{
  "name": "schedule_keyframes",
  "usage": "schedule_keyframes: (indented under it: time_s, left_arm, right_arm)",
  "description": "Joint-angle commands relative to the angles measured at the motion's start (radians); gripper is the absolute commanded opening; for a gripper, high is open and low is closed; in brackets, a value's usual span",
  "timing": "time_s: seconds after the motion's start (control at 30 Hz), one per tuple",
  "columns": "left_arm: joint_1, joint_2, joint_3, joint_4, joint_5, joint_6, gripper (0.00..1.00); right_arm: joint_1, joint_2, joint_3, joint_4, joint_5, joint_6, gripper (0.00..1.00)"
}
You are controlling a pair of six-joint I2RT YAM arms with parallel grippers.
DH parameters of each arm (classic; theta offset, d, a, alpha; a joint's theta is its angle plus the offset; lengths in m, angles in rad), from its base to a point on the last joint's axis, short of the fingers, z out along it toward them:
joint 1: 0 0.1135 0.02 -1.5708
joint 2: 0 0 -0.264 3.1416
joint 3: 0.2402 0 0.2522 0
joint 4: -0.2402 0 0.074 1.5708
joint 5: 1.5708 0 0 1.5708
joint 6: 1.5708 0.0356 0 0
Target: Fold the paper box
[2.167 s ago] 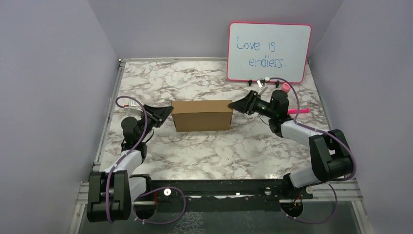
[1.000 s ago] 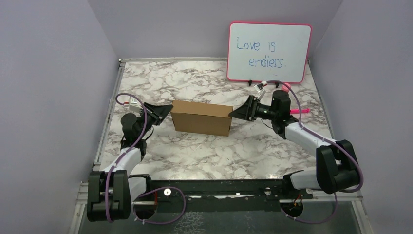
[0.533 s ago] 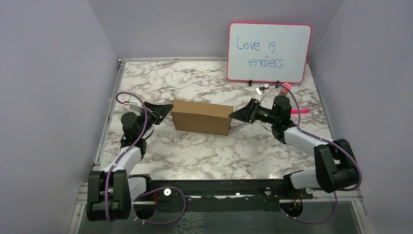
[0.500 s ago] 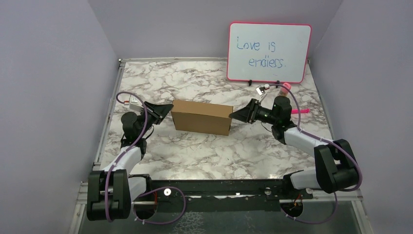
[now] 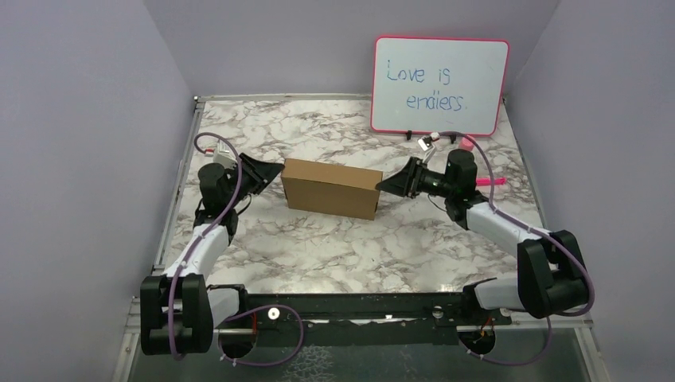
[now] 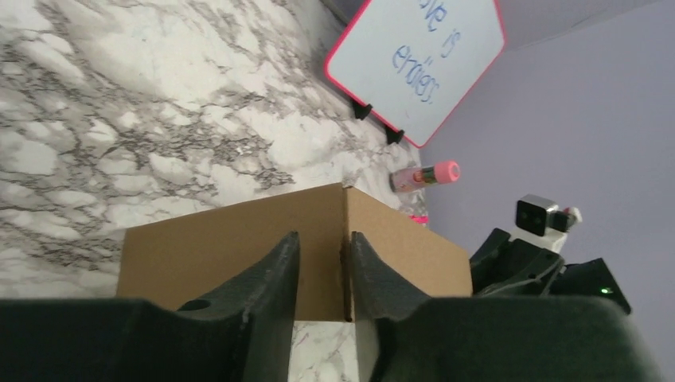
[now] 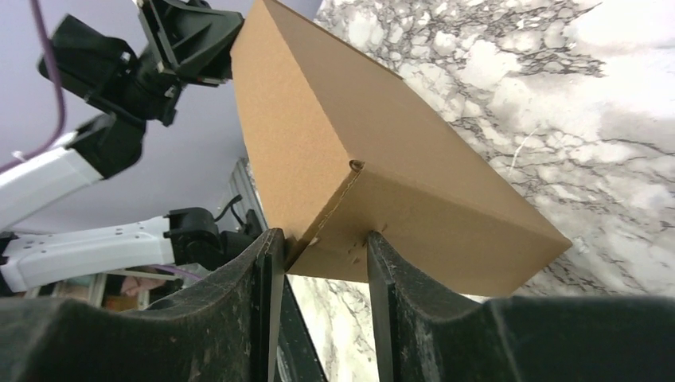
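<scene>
The left arm rises from the near left corner of the bench point(image 5: 318, 247) and runs along the left edge. Its wrist turns inward, so the left gripper point(image 5: 273, 171) points at the left end of the paper box point(image 5: 330, 187). In the left wrist view its fingers point(image 6: 282, 274) stand a narrow gap apart, with the top edge of the box's left end showing in the gap.

The right arm reaches from the near right corner, forearm angled toward the middle, and the right gripper point(image 5: 384, 186) points at the box's right end. In the right wrist view its fingers point(image 7: 267, 278) straddle an upper corner of that end – whether they press the cardboard, I cannot tell.

The box is closed, plain and unprinted. It lies near the middle of the bench, slightly skewed, with its right end closer to the near edge.

At the far right corner leans a pink-framed whiteboard point(image 5: 439, 76), with blue handwriting – "Love is endless."
</scene>
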Motion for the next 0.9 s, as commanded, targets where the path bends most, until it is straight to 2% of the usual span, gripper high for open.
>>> schedule_keyframes:
  time_s: [0.0,0.2,0.47,0.53,0.67,0.77,0.87]
  left_arm:
    - [0.011,0.026,0.092,-0.311,-0.098,0.182,0.36]
    - [0.012,0.036,0.304,-0.484,-0.108,0.365,0.55]
    - [-0.024,0.014,0.538,-0.732,-0.205,0.663,0.67]
    - [-0.056,-0.011,0.55,-0.764,-0.243,0.706,0.69]
    - [-0.151,-0.095,0.532,-0.795,-0.386,0.78,0.76]
    - [-0.191,-0.184,0.477,-0.79,-0.517,0.797,0.9]
    - [-0.197,-0.269,0.398,-0.762,-0.639,0.803,0.97]
  right_arm:
    - [-0.012,-0.003,0.063,-0.322,0.058,-0.177,0.49]
    - [-0.012,-0.042,0.201,-0.441,0.086,-0.245,0.73]
    - [0.015,-0.069,0.336,-0.577,0.134,-0.378,0.89]
    - [0.05,-0.047,0.379,-0.606,0.145,-0.432,0.99]
    - [0.155,0.011,0.511,-0.709,0.224,-0.576,1.0]
    - [0.219,0.033,0.581,-0.753,0.265,-0.699,1.0]
    - [0.264,0.048,0.615,-0.765,0.274,-0.851,1.0]
